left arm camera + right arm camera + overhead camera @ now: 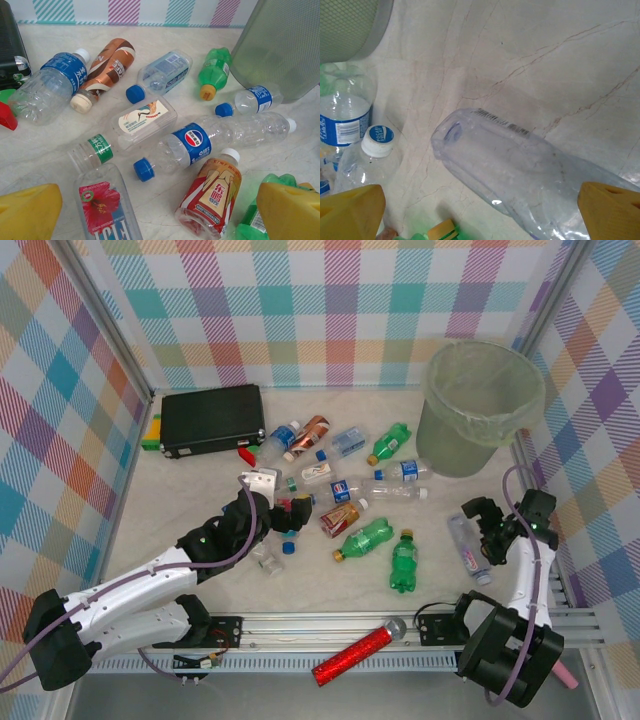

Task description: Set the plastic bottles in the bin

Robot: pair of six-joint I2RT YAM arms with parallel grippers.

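While left gripper [286, 514] and right gripper [483, 529] held jaws apart, empty, plastic bottles [365, 537] littered the desk [195, 495], bin [458, 445] seemingly unfilled.

Fourteen plastic bottles [370, 490] can be told apart on the surface [180, 495]: three green bottles [365, 538], two brown bottles [308, 435] and nine clear. Two green ones lie between the left claw [160, 212] and the right claw [480, 212]; the third lies beyond both. One bin [465, 445], well beyond the right claw. One black case [212, 418], beyond the left claw — one red glittery tube [352, 655], nearer than either. Two claws.
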